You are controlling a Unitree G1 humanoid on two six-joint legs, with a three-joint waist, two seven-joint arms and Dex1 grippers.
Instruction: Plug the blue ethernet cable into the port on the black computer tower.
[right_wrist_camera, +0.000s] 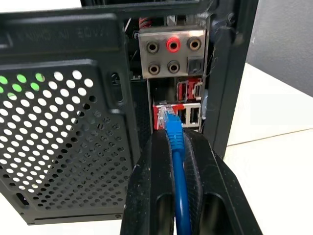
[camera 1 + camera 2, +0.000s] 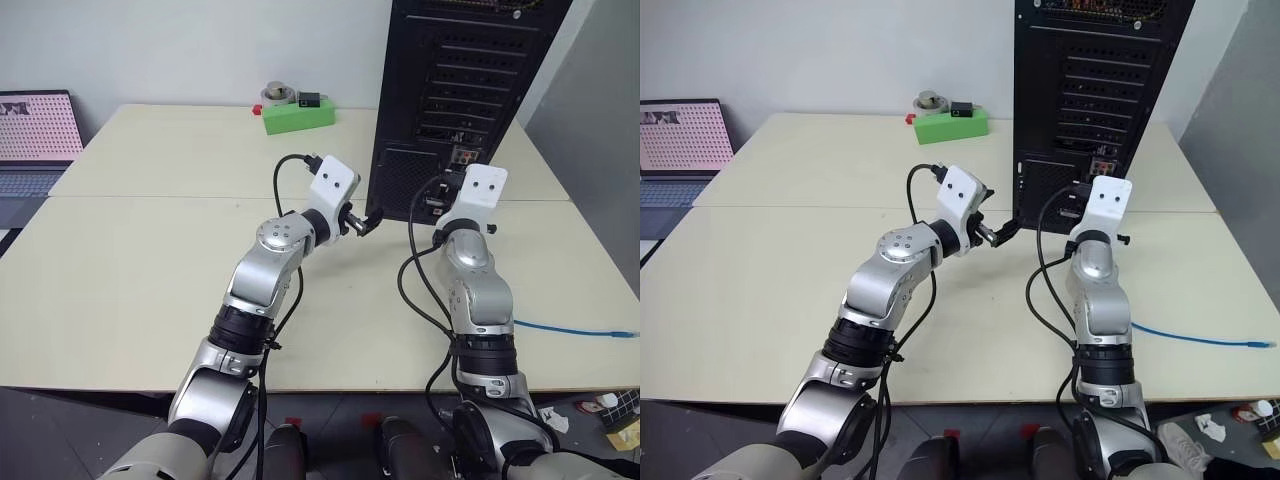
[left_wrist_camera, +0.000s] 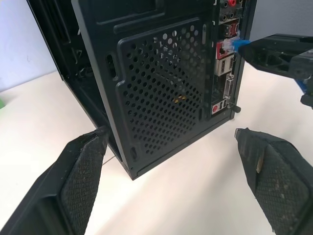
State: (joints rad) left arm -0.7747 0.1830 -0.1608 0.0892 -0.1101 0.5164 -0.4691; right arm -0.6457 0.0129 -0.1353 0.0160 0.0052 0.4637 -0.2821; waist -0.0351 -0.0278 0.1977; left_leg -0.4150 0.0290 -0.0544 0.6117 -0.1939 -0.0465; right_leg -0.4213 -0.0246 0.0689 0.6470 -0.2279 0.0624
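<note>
Blue, the blue ethernet cable [image 1: 174, 134] is pinched between your right gripper [image 1: 175, 142] fingers, its clear plug tip at the red-framed port on the black computer tower [image 2: 450, 90], low on the socket strip beside the case's edge. Cable slack trails across the table [image 2: 140, 290] to your right. Your left gripper [image 3: 171, 142] hovers level by the mesh vent, fingers spread wide, holding nothing, with bare tabletop below.
</note>
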